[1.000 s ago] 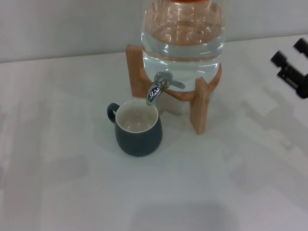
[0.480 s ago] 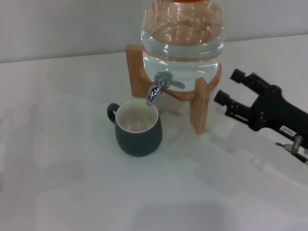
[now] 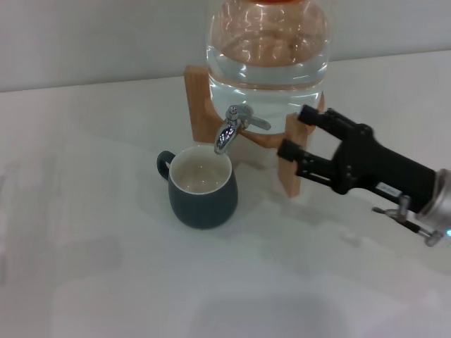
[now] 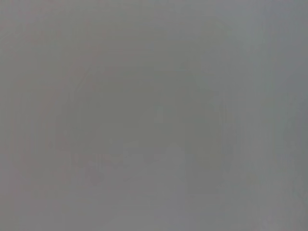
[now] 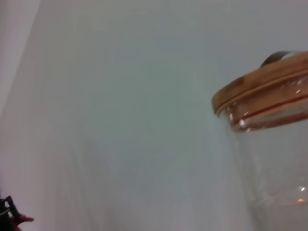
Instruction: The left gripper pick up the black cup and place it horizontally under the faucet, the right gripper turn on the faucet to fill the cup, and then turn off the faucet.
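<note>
The black cup (image 3: 202, 189) stands upright on the white table, its cream inside showing, right under the spout of the chrome faucet (image 3: 236, 127). The faucet is fitted to a clear glass jar (image 3: 268, 42) of water on a wooden stand (image 3: 292, 151). My right gripper (image 3: 298, 132) is open, its two black fingers pointing left, just right of the faucet's lever and in front of the stand's right leg. It holds nothing. The left gripper is out of view; the left wrist view shows only blank grey.
The right wrist view shows the jar's wooden lid (image 5: 262, 89) and glass wall (image 5: 274, 168) against a pale wall. The white tabletop (image 3: 106, 267) spreads in front of and left of the cup.
My right gripper has moved in from the right edge leftward toward the faucet, fingers staying open. The cup and the faucet have not moved.
</note>
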